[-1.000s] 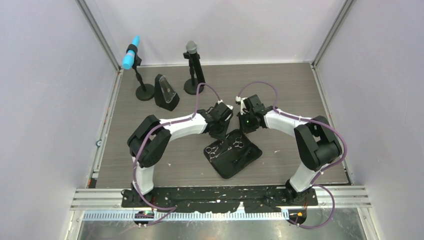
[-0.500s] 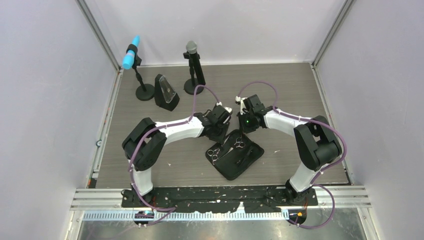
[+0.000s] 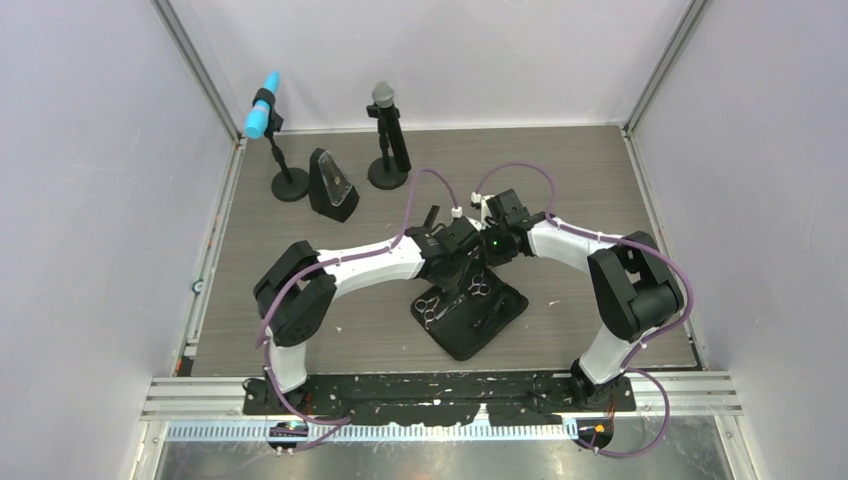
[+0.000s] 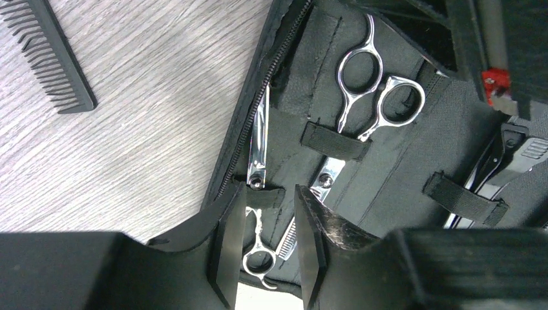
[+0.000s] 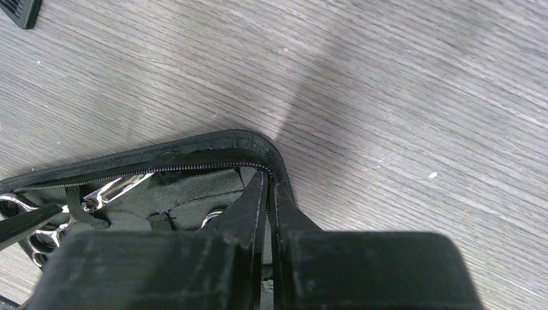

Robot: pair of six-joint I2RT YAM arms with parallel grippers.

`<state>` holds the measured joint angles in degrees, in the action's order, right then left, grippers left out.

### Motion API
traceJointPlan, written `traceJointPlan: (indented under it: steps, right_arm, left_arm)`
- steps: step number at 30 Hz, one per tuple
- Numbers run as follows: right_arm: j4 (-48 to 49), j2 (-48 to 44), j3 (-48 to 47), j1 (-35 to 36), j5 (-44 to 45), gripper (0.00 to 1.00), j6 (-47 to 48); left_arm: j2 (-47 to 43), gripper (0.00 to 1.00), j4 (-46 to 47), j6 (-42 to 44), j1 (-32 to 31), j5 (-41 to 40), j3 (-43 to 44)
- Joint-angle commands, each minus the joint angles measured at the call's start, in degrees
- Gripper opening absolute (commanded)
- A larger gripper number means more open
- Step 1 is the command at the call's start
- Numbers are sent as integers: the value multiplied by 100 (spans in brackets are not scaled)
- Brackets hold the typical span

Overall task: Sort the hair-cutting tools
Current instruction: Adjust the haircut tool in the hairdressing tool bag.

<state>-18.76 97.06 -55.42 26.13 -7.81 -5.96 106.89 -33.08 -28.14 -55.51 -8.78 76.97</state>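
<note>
Scissors [image 4: 377, 90], silver, strapped inside the open black pouch [image 4: 400, 168], upper centre of left wrist view. Second pair [image 4: 257, 174] along the pouch's zip edge, handle between the spread fingers of the left gripper [image 4: 268, 252], not gripped. Comb [image 4: 48, 58] on the table [image 4: 148, 129], upper left, apart from pouch. Right gripper [image 5: 268, 200] pinched onto the pouch's zippered rim.

pouch [image 3: 462, 345]: black, zippered, lying open, middle of the counter toward its near edge | blue-headed microphone [image 3: 262, 118]: upright on round base, far left corner | grey-headed microphone [image 3: 382, 96]: upright, far edge, left of middle | black wedge [image 3: 333, 187]: between the two bases | counter [image 3: 590, 170]: grey wood grain
</note>
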Motion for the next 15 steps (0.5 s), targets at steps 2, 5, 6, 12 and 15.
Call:
traceJointPlan:
  steps: [2,5,6,12,15]
  right_arm:
    - [57,33,-52,-32,105,5,15]
    - [58,16,-32,-34,107,5,16]
    - [57,11,-31,-30,106,5,16]
    - [69,-5,-24,-29,104,5,16]
    - [80,-2,-22,-29,96,5,12]
  left_arm:
    - [297,36,-353,42,-74,-227,432]
    - [494,36,-342,67,-46,-159,512]
    - [544,36,-317,64,-21,-83,520]
    - [698,36,-236,33,180,-52,527]
    - [796,36,-252,60,236,-1,574]
